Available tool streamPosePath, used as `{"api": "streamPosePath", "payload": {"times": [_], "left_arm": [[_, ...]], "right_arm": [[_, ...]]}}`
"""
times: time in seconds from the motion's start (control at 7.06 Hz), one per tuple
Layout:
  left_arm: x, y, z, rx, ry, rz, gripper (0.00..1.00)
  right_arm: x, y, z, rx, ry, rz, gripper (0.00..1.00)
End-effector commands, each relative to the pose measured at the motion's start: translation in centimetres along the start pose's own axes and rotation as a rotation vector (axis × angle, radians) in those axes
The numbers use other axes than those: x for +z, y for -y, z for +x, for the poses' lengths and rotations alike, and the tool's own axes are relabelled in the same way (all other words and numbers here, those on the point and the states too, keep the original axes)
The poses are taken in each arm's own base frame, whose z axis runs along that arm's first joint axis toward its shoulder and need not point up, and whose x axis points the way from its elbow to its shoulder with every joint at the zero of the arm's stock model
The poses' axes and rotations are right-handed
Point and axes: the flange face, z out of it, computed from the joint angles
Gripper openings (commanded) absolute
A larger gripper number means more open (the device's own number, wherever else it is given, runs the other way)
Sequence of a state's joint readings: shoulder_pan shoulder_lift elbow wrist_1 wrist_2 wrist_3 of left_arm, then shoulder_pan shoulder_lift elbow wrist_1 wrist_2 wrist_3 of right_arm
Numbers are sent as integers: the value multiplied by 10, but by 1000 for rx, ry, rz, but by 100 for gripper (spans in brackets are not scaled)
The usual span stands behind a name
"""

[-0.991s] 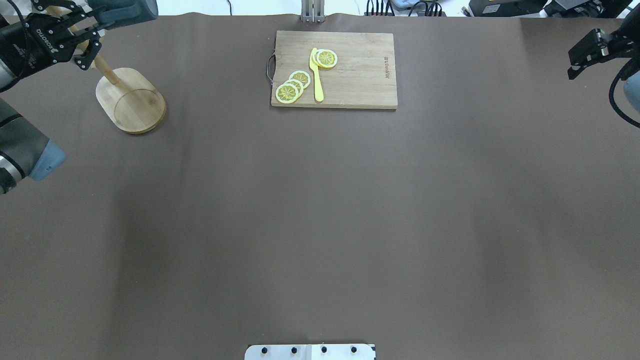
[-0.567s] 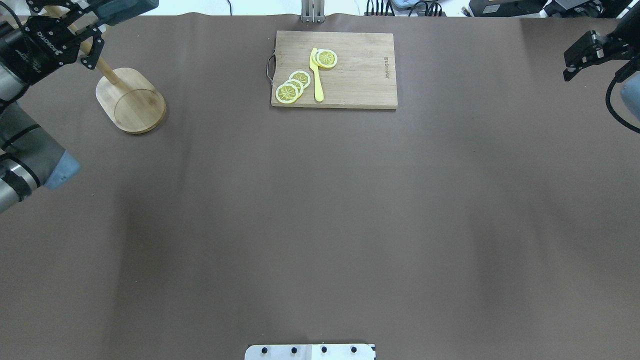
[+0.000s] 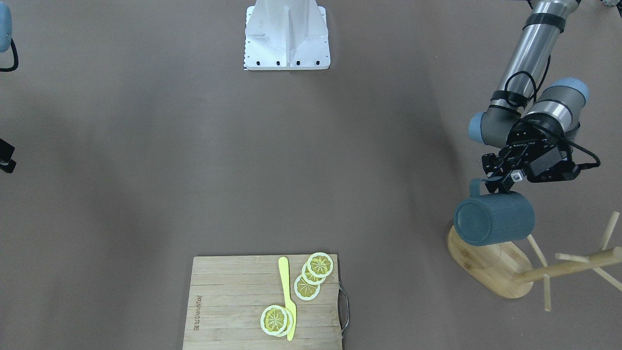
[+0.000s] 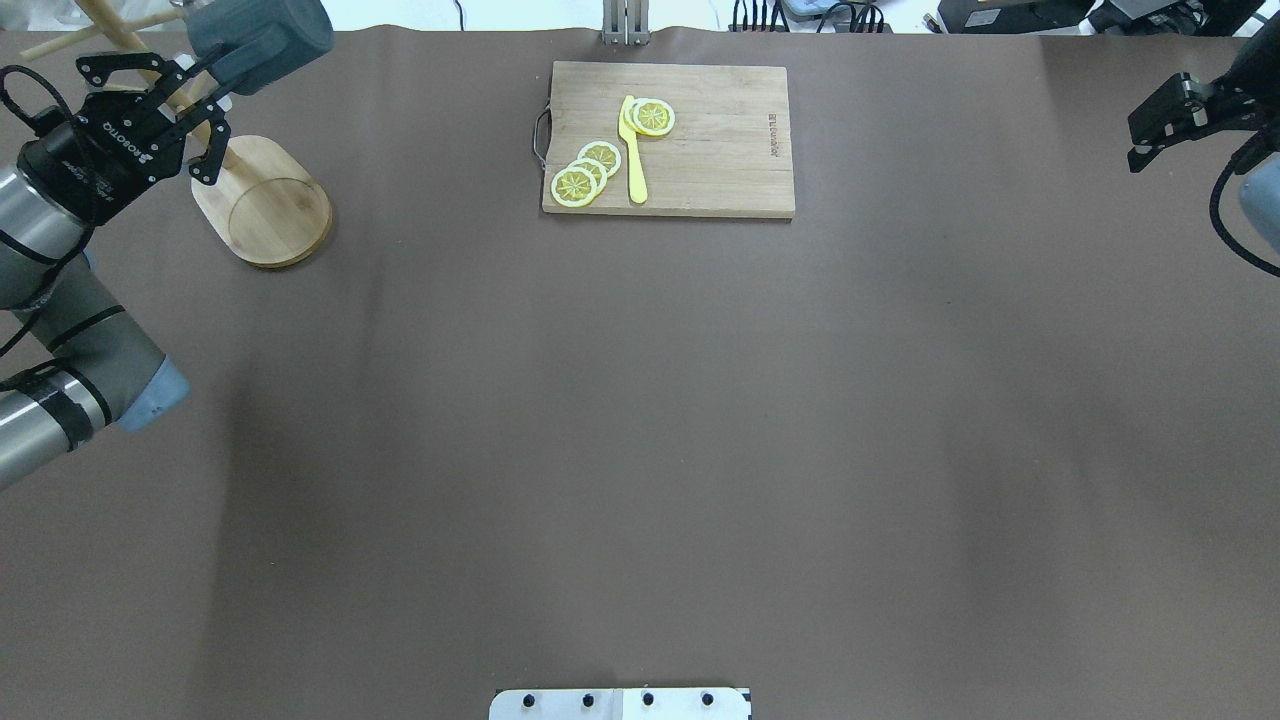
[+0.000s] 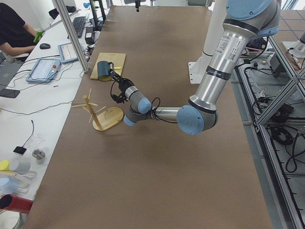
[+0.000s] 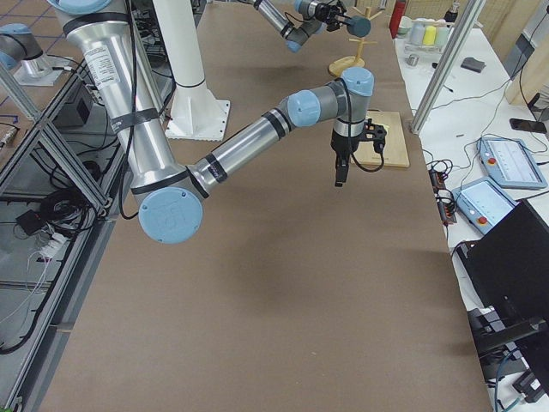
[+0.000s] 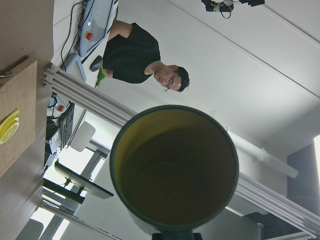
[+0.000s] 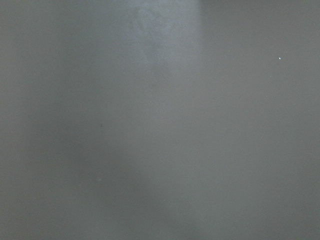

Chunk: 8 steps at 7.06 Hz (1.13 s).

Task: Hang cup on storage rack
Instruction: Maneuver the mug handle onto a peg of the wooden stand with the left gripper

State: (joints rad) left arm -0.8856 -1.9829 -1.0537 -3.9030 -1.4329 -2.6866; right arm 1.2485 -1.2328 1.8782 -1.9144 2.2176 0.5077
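The left hand (image 3: 501, 183), holding the cup (image 3: 495, 218), has moved a little beside the storage rack (image 3: 491, 272). The cup is not hung up yet.

Cup (image 3: 494, 218), slate blue, yellow inside: aloft, lying on its side over the rack base. Storage rack (image 4: 265, 205), bamboo: upright on counter (image 4: 640, 400).

Matt ribbed cup (image 3: 495, 218), pale wooden storage rack (image 3: 491, 272), wood-grain cutting board (image 3: 233, 301), matt brown table (image 3: 194, 170)
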Motion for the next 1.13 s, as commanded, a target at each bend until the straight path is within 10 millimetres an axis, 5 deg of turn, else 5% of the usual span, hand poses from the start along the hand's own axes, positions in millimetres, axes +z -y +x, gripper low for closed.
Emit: {"api": "streamPosePath", "payload": {"times": [0.0, 0.99], "left_arm": [[-17, 16, 4, -50, -64, 65, 0], [-8, 29, 7, -28, -113, 132, 0]], "right_arm": [[0, -2, -2, -6, -2, 3, 100], [0, -7, -11, -6, -6, 8, 100]]}}
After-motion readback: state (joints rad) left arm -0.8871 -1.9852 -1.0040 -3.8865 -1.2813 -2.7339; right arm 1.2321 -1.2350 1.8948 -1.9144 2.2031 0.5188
